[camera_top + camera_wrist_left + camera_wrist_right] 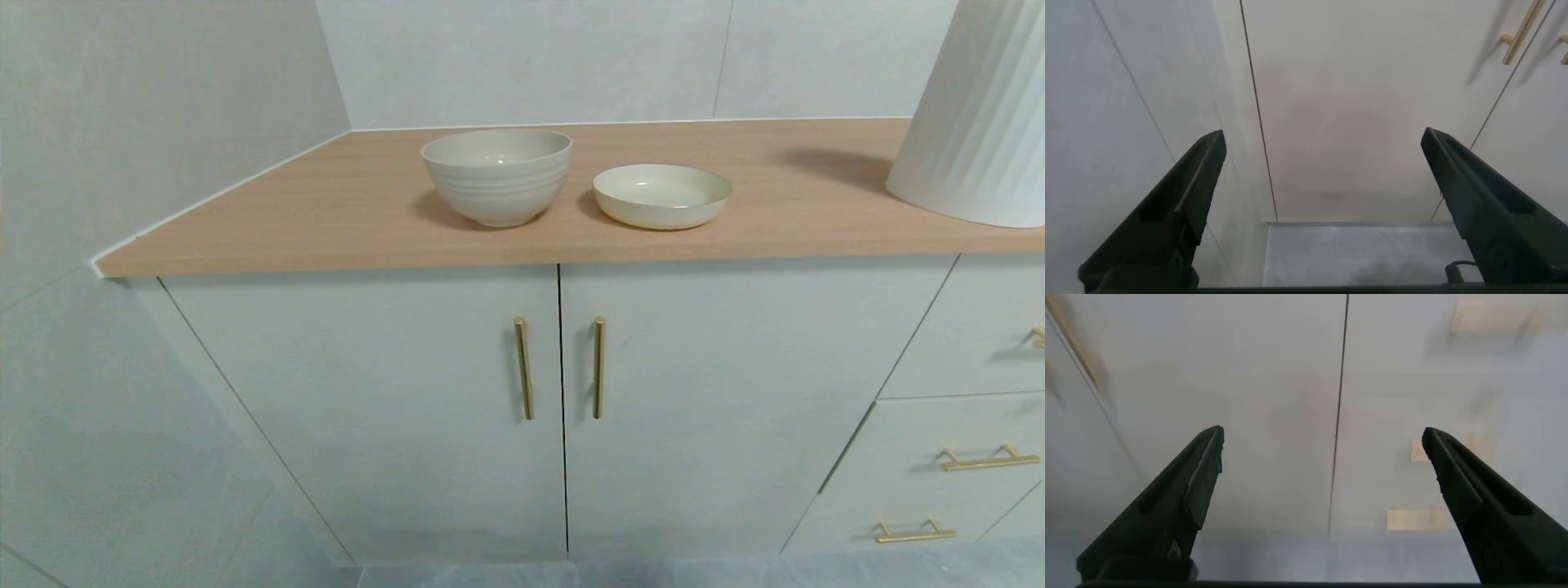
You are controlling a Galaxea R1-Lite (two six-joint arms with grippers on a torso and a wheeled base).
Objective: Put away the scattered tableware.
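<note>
**Two pale dishes on the bench, both claws spread and empty**

Deep bowl (496, 175): off-white, round, steep-walled, faint horizontal ridges banding the outside, small foot. Upright, nothing visible inside. Sits on the wood-toned bench (326, 220), left of centre and set back from the front edge.

Shallow dish (661, 194): cream, glossy, low curved rim, wide flat well. Upright, nothing visible inside. Just beside the deep bowl on the robot's right, a narrow gap between them, not touching.

Ribbed white vessel (980, 114): tall, fluted sides, at the bench's far right, well apart from the shallow dish.

Below the bench: two pale cabinet doors (367, 408), closed, meeting at a centre seam with a pair of vertical gold bar handles (523, 368). Drawers (939, 482) with gold pulls to the right.

Left claw (1323, 139): dark fingers splayed wide, nothing between them, facing a pale cabinet panel above a strip of grey floor.

Right claw (1321, 434): fingers likewise wide apart, gripping nothing, facing pale panels split by a thin seam.
</note>
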